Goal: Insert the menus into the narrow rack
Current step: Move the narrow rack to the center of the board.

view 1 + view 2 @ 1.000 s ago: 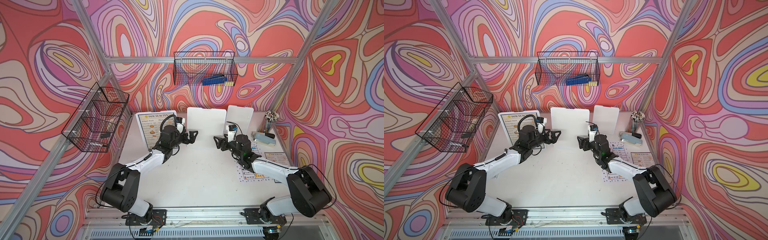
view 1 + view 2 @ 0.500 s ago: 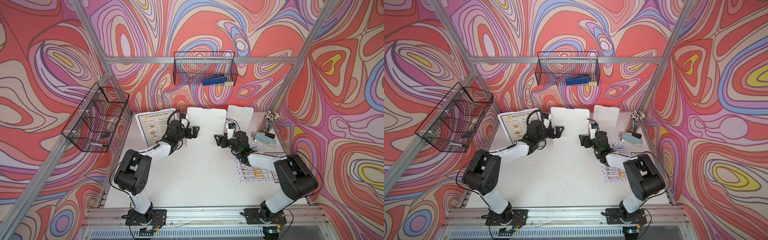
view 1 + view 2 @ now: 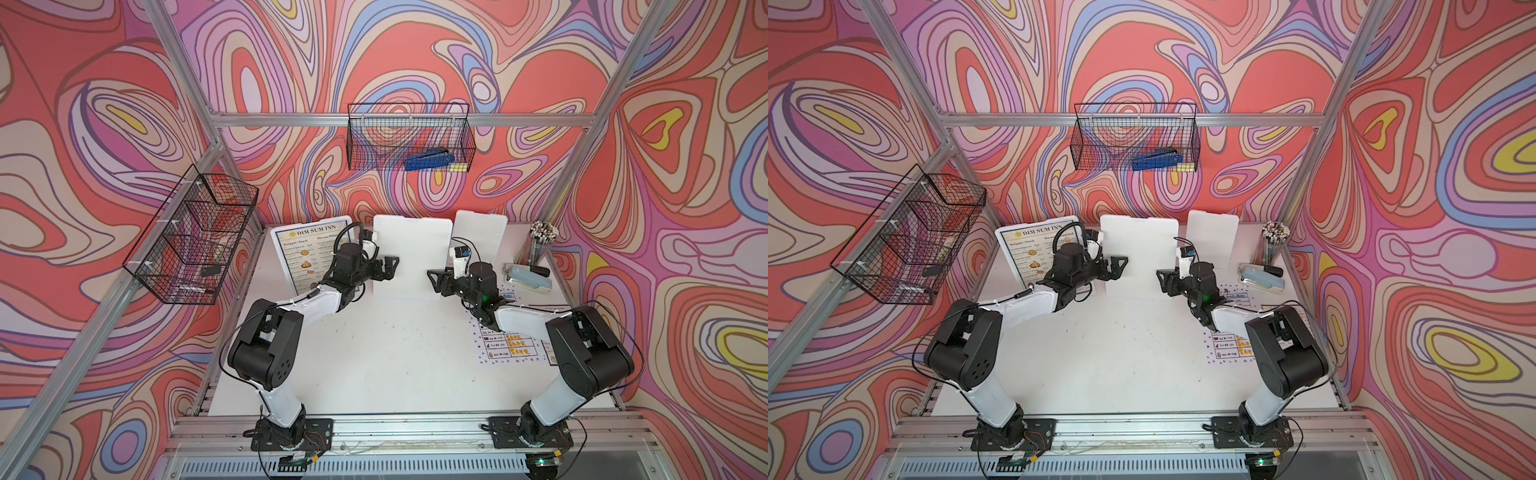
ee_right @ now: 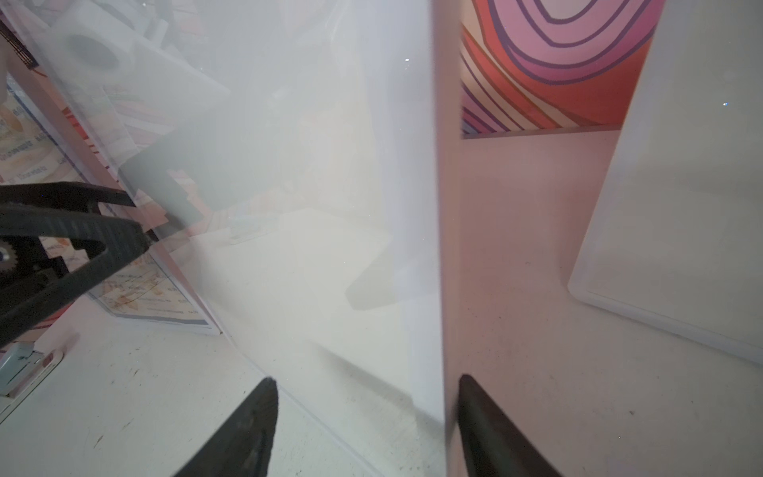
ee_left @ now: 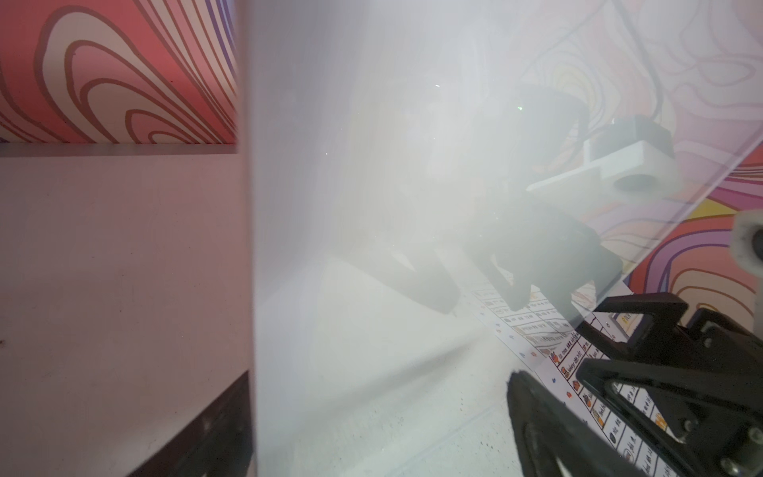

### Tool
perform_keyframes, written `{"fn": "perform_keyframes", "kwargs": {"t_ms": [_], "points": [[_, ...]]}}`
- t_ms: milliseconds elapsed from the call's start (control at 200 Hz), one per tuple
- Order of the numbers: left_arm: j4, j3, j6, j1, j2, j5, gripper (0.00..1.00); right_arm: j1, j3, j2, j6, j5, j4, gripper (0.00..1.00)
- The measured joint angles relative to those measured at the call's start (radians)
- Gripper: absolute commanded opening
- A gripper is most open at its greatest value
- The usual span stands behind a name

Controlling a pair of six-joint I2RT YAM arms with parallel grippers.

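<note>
A large white sheet [image 3: 411, 253] [image 3: 1140, 253] stands upright at the back middle, its printed side hidden. My left gripper [image 3: 392, 266] [image 5: 380, 433] is open, its jaws astride the sheet's left edge. The right gripper [image 3: 434, 278] [image 4: 365, 388] is open astride the right edge, one finger close to it. A blue-bordered "DIM SUM INN" menu [image 3: 303, 253] [image 4: 144, 297] leans at the back left. A smaller white sheet [image 3: 478, 237] stands at the back right. The white table menu [image 3: 511, 349] lies flat under my right arm. The narrow wire rack [image 3: 191, 241] hangs on the left wall.
A second wire basket [image 3: 409, 137] on the back wall holds a blue stapler. A cup of pencils [image 3: 540, 245] and a grey stapler [image 3: 530, 280] stand at the back right corner. The aluminium frame posts border the table.
Both arms have lowered the grippers and pushed them slightly toward the back, up to the large white sheet's edges. The right jaws have narrowed a little.
</note>
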Motion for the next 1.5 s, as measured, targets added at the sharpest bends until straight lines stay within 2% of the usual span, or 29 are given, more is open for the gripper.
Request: {"fn": "perform_keyframes", "kwargs": {"t_ms": [536, 996, 1107, 1207, 1497], "points": [[0.03, -0.13, -0.077, -0.016, -0.106, 0.026, 0.92, 0.014, -0.091, -0.107, 0.074, -0.027, -0.033, 0.64], [-0.001, -0.271, -0.094, -0.051, -0.263, -0.043, 0.92, 0.129, -0.169, -0.22, 0.11, 0.09, -0.092, 0.63], [-0.001, -0.303, -0.099, -0.056, -0.298, -0.048, 0.95, 0.149, -0.188, -0.246, 0.117, 0.104, -0.1, 0.64], [-0.005, -0.319, -0.102, -0.063, -0.32, -0.051, 0.99, 0.161, -0.195, -0.267, 0.123, 0.112, -0.12, 0.67], [-0.039, -0.323, -0.104, -0.088, -0.344, -0.098, 1.0, 0.181, -0.208, -0.374, 0.134, 0.15, -0.19, 0.8]]}}
